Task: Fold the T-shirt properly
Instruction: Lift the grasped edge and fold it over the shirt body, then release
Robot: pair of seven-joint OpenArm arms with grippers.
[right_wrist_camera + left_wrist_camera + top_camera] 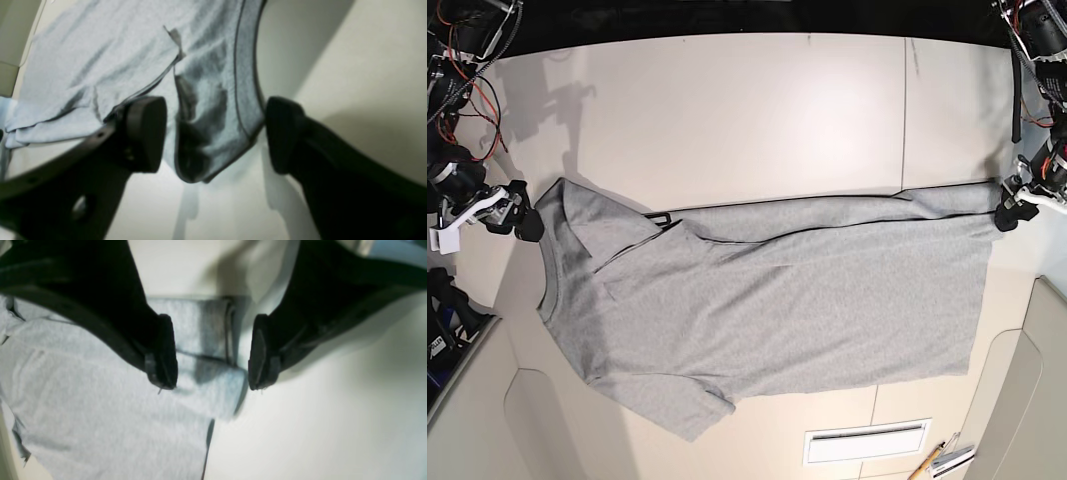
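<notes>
Grey T-shirt (777, 300) spread flat across the pale worktop (747, 110), plain side up, neck end toward the base view's left, hem toward its right. Upper long edge folded over in a narrow band running from the collar region to the hem corner. One short sleeve (677, 405) pointing toward the lower edge of the base view, lying flat.

Left pincer (211, 355) at the hem corner on the base view's right (1007, 215), fingers (165, 353) spread apart, a folded hem corner of the T-shirt (206, 350) lying between them without being squeezed. Bare worktop (317, 423) beside that corner in the left wrist view.

Right pincer (213, 133) at the shoulder end on the base view's left (522, 222), likewise spread wide, pads (146, 130) on either side of a bunched, hemmed edge of the T-shirt (213, 110). One pad seemingly touching the hem, the other just beside the cloth; no clamping visible.

Near the bottom edge of the base view, a white slotted vent (867, 442) set in the worktop, and a yellow pencil-like item (927, 462) just beside it.
</notes>
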